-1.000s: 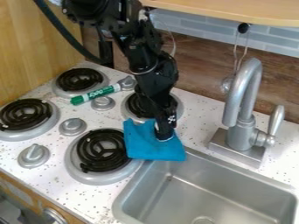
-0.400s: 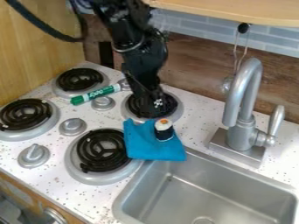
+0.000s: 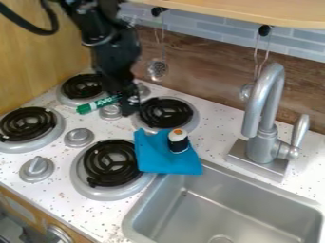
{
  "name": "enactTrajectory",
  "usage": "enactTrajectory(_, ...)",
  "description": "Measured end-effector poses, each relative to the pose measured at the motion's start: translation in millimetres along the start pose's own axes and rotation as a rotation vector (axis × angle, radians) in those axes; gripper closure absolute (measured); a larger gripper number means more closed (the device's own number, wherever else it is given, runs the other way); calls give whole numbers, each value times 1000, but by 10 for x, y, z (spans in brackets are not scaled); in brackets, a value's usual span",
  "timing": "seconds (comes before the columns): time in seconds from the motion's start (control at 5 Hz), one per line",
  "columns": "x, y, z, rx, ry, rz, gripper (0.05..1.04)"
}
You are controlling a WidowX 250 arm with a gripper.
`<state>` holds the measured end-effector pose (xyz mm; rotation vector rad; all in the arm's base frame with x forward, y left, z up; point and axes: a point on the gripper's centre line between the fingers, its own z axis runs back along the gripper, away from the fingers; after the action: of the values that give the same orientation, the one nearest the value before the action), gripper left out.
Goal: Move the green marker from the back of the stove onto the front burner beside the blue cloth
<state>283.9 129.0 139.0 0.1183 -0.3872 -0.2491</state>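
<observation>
Claw: the black claw (image 3: 129,113) hangs left of the frame's centre, in front of the marker's right end and beside the left rim of the back right burner; whether it is spread or pressed together, I cannot tell.
Arm: black, coming down from the upper left of the frame.
Sushi roll: the small roll (image 3: 178,141), with a dark side and a white top with an orange middle, stands on the cloth's upper right part, just right of the frame's centre, apart from the claw.
Cloth: the blue cloth (image 3: 166,163) lies at the centre, between the front right burner and the sink.
Marker: the green and white marker (image 3: 99,104) lies slantwise in the upper left part, by a round grey knob (image 3: 110,112).
Burners: four black coils fill the left half; the back right burner (image 3: 166,113) is above the cloth, the front right burner (image 3: 111,163) left of it.
Sink: the metal sink (image 3: 222,209) is at the lower right, with the grey faucet (image 3: 272,95) above it.
Worktop: white with dark specks (image 3: 215,121).
Wall: a slotted ladle (image 3: 157,69) hangs at top centre.
</observation>
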Motion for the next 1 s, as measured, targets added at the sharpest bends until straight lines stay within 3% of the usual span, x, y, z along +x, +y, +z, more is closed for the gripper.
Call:
enactTrajectory(0.4, -85, 460, -138, 119, 94, 94, 82)
enactTrajectory(0.6, -290, 807, -399, 115, 129, 184, 82)
enactTrajectory(1.0, -249, 1278, -861, 94, 95, 205, 82)
